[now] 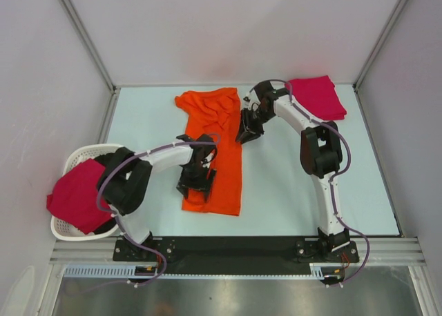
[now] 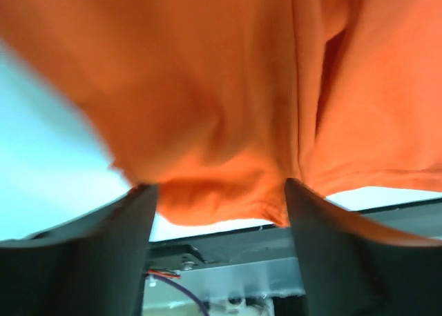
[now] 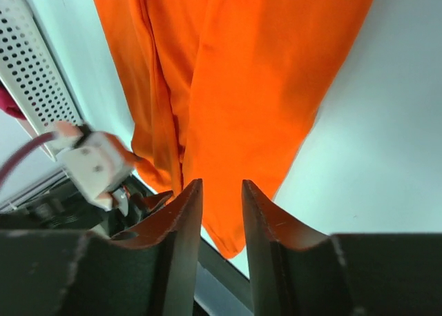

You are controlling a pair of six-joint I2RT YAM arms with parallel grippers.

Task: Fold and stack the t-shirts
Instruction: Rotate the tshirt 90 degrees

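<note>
The orange t-shirt (image 1: pixel 228 171) runs lengthwise away from the bases. Its near hem bunches between the left gripper (image 2: pixel 221 192) fingers, which are spread wide. The right gripper (image 3: pixel 215 186) sits beside the right long edge, fingers narrowly apart, clamping nothing

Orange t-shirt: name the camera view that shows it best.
Top external: the whole orange t-shirt shows, lying lengthwise on the table. Left wrist gives only a blurred, bunched edge; right wrist shows a long folded stretch, not its outline.
</note>
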